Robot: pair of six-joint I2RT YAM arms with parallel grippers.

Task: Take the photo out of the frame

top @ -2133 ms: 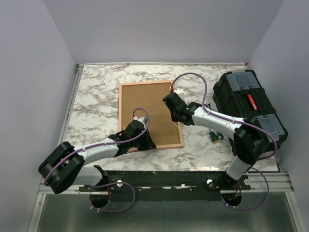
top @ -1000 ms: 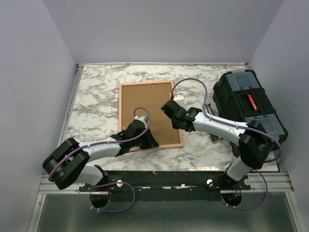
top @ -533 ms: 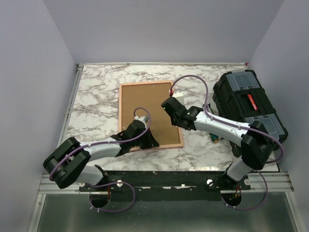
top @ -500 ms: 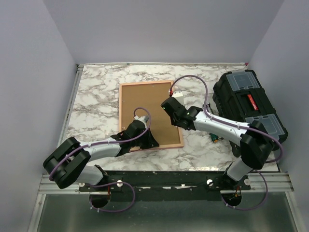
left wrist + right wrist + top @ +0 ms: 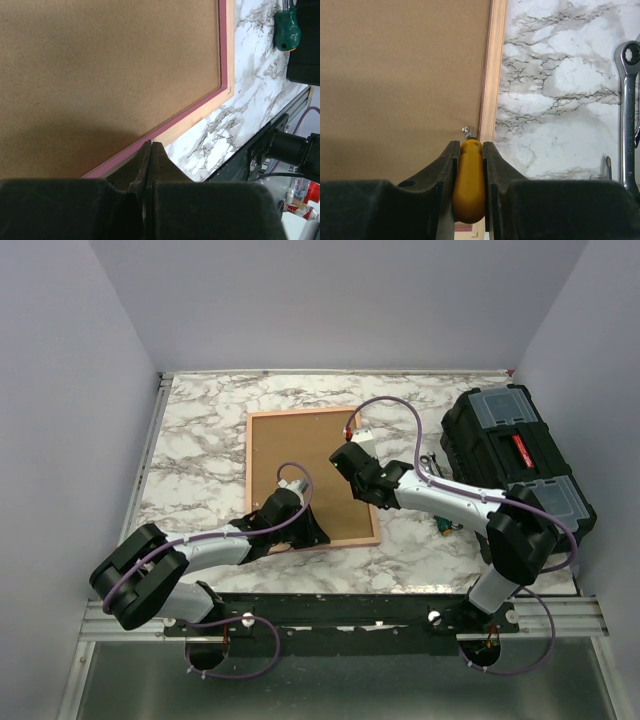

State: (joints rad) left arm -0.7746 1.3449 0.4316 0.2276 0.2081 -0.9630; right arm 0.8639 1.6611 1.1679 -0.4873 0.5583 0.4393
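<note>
R pincer (image 5: 470,145) w/ yellow tool (image 5: 469,182) farther up frame (image 5: 492,65); photo hidden.

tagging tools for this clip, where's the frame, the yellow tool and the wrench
frame (image 5: 298,465): top view, on its brown back
yellow tool (image 5: 468,180): right wrist view, middle of the handle
wrench (image 5: 629,115): right wrist view, on the shaft
</note>
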